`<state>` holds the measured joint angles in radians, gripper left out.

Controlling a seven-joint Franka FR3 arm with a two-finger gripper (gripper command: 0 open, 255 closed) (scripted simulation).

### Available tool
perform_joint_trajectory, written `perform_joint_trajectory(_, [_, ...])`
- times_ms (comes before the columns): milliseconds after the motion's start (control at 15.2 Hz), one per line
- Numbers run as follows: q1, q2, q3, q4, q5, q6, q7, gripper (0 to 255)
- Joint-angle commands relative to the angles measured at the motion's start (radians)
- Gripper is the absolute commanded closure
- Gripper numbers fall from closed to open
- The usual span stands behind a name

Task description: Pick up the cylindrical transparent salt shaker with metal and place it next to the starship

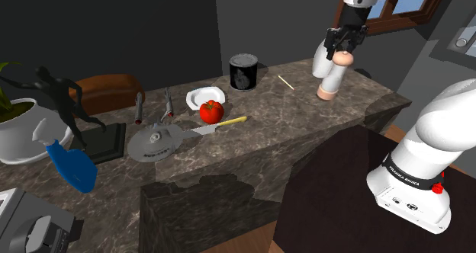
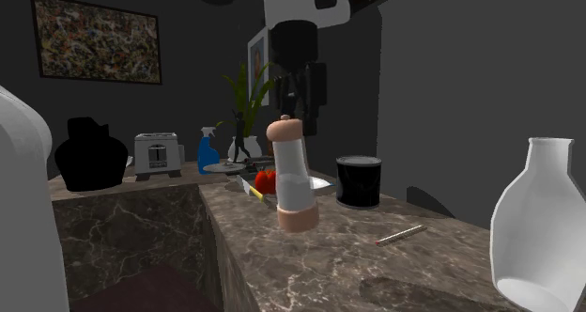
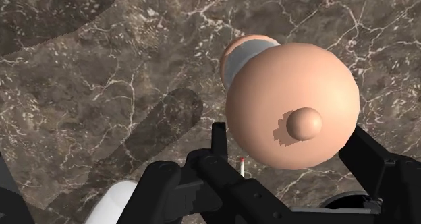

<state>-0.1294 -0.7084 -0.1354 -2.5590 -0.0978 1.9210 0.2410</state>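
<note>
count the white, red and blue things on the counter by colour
white: 3 (bowl, plant pot, vase)
red: 1 (tomato)
blue: 1 (spray bottle)
total: 5

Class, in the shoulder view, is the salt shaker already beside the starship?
No, the salt shaker is toward the view's right, with the tomato and black can between it and the starship.

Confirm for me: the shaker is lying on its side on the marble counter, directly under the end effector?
Not on its side: the shoulder view shows the shaker held tilted in the gripper, above the marble counter.
</note>
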Motion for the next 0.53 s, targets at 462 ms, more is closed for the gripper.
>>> perform_joint_trajectory(462, [0.004, -0.001, 0.008, 0.118, 0.008, -0.120, -0.002, 255])
